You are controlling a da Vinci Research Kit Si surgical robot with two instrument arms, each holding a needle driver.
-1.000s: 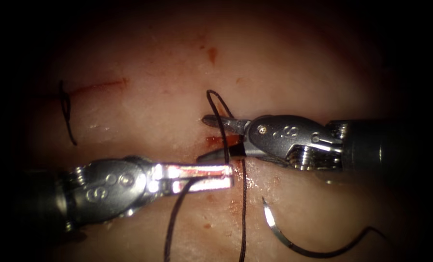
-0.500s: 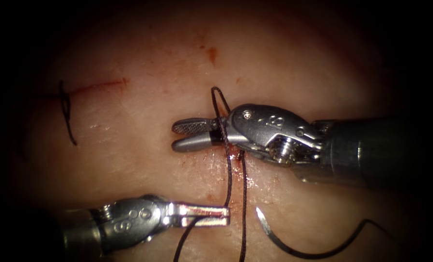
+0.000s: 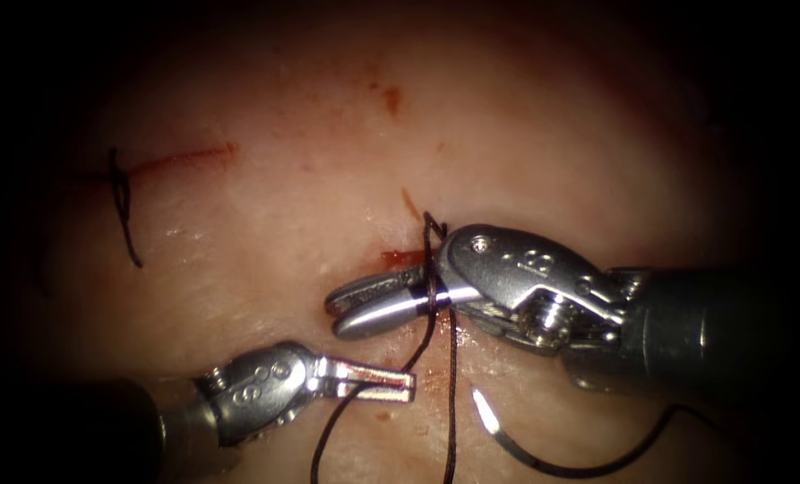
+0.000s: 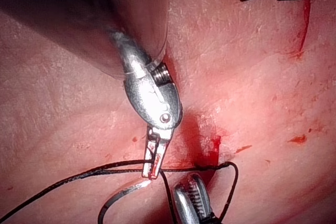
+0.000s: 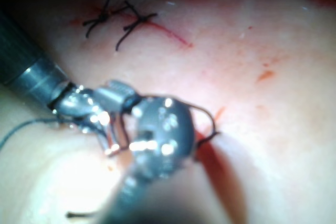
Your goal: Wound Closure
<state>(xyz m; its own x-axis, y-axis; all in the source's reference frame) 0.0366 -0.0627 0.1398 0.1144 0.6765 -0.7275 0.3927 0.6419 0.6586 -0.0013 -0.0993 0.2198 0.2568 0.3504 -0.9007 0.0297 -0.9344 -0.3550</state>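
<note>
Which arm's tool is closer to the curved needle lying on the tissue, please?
The right. Its tool sits just above the needle, shaft passing over it. The left tool holds the thread farther to the needle's left. Neither holds the needle.

Off to my left, a tied stitch [image 3: 120,199] crosses a thin red line [image 3: 189,158]. A red fleck [image 3: 391,100] sits farther up.

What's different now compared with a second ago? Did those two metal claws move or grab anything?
The left gripper, shut on the dark thread, moved down and to the left, pulling it. The right gripper slid left with the thread looped around it; its jaws, wide open a second ago, are now only slightly parted and hold nothing. The loop shrank. The curved steel needle lies loose on the pale tissue, as before.
</note>
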